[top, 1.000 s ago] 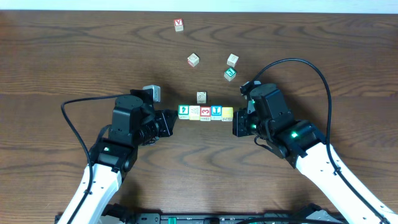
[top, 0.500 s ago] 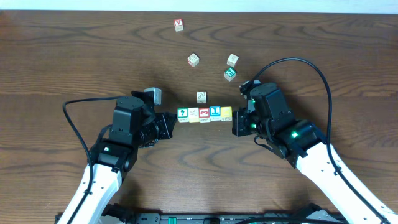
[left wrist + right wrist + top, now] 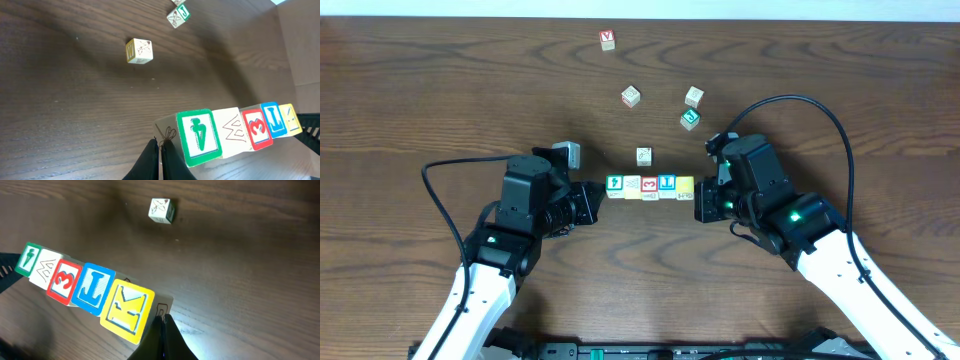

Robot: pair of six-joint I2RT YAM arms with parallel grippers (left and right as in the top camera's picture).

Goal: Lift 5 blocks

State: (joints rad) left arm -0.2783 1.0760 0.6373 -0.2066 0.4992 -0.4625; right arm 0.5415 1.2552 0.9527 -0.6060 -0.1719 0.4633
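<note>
**Five alphabet blocks clamped end to end at the middle of the bench (image 3: 410, 90).** In order along the line stand the green block (image 3: 615, 184), cream block (image 3: 632, 185), red "3" block (image 3: 649, 186), blue block (image 3: 667, 184) and yellow block (image 3: 685, 185). The left gripper (image 3: 597, 192) bears on the outer face of the green block, and the right gripper (image 3: 699, 196) bears on the outer face of the yellow block. Both sets of jaws are fully closed with nothing between the fingers, so each acts only as a blunt pusher. Shadow under the line in the wrist views suggests it hangs well above the bench, though this is not certain. The line is probably held by end pressure and friction alone. Any slackening, or one arm rising faster than the other, would likely let the middle blocks sag and drop. Off-centre thrust from the narrow fingertips could buckle the line upward or sideways. A falling block might also strike the loose cube (image 3: 644, 156) just behind the line.
</note>
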